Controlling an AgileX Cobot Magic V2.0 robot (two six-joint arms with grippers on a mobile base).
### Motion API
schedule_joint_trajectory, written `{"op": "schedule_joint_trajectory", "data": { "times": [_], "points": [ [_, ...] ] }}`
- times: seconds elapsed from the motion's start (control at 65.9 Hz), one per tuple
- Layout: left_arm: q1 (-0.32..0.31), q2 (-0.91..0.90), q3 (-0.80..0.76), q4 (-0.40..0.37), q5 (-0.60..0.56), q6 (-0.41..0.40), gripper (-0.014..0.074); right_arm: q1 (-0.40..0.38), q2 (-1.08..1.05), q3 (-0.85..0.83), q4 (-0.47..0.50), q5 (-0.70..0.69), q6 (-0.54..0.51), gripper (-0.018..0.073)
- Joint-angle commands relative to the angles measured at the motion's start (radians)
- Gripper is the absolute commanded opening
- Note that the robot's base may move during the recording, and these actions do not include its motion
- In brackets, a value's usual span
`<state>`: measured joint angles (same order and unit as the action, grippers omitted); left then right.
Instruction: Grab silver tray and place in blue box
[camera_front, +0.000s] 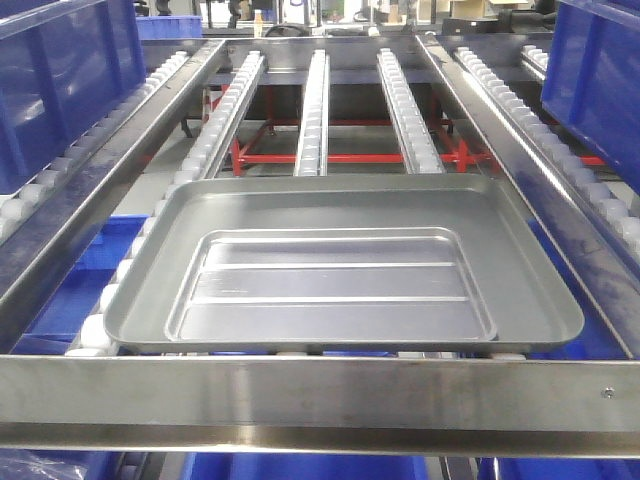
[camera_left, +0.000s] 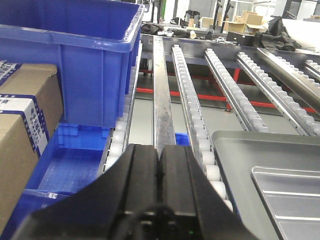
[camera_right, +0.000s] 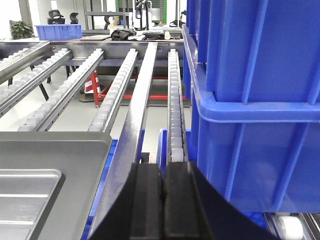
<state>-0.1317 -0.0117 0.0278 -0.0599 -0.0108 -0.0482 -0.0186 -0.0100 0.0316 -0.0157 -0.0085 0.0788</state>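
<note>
Where the left lane of the roller rack runs along the edge of the scene, the left blue box (camera_left: 75, 60) stands on white rollers, its thick lipped rim high above them. A cardboard carton (camera_left: 25, 125) sits just beside it on the outer side, and a lower blue bin (camera_left: 70, 165) shows beneath the rollers. The left gripper (camera_left: 159, 148) hangs over a steel divider rail (camera_left: 162, 100), and its black fingers (camera_left: 142, 170) are pressed together with nothing between them.

Further right, the silver tray (camera_front: 340, 265) lies flat in the middle lane across the roller tracks (camera_front: 315, 100). Its near edge is just behind the steel front bar (camera_front: 300, 395), and its recessed centre with two long ridges faces up. A red frame (camera_front: 350, 158) shows below the tracks beyond it. Neither gripper touches the tray. Its corner shows to the right of the left gripper and to the left of the right one.

The right gripper (camera_right: 162, 168) hovers near the right-hand divider rail, its fingers (camera_right: 147, 190) likewise closed tight on nothing. Just beside it, the right blue box (camera_right: 250, 100) stands in the right lane, its ribbed wall rising out of view.
</note>
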Motion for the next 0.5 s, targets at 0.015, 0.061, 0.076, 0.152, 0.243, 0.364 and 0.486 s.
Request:
{"op": "schedule_joint_trajectory", "data": {
  "times": [0.015,0.061,0.076,0.152,0.243,0.364,0.486],
  "points": [
    [0.001,-0.018,-0.001,-0.008,-0.086,0.004,-0.0095,-0.004,-0.02,0.001,-0.011,-0.086,-0.003,0.0053],
    [0.001,-0.018,-0.001,-0.008,-0.086,0.004,-0.0095,-0.004,-0.02,0.001,-0.011,-0.086,-0.003,0.0053],
    [0.001,-0.018,-0.001,-0.008,-0.086,0.004,-0.0095,-0.004,-0.02,0.001,-0.011,-0.086,-0.003,0.0053],
    [0.001,-0.018,-0.001,-0.008,-0.086,0.004,-0.0095,-0.004,-0.02,0.001,-0.011,-0.086,-0.003,0.0053],
    [0.001,-0.018,-0.001,-0.008,-0.086,0.004,-0.0095,-0.004,-0.02,0.001,-0.011,-0.086,-0.003,0.0053],
    [0.001,-0.018,-0.001,-0.008,-0.086,0.004,-0.0094,-0.004,-0.02,0.001,-0.011,-0.086,-0.003,0.0053],
    [0.001,-0.018,-0.001,-0.008,-0.086,0.004,-0.0095,-0.004,-0.02,0.001,-0.011,-0.086,-0.003,0.0053]
  ]
}}
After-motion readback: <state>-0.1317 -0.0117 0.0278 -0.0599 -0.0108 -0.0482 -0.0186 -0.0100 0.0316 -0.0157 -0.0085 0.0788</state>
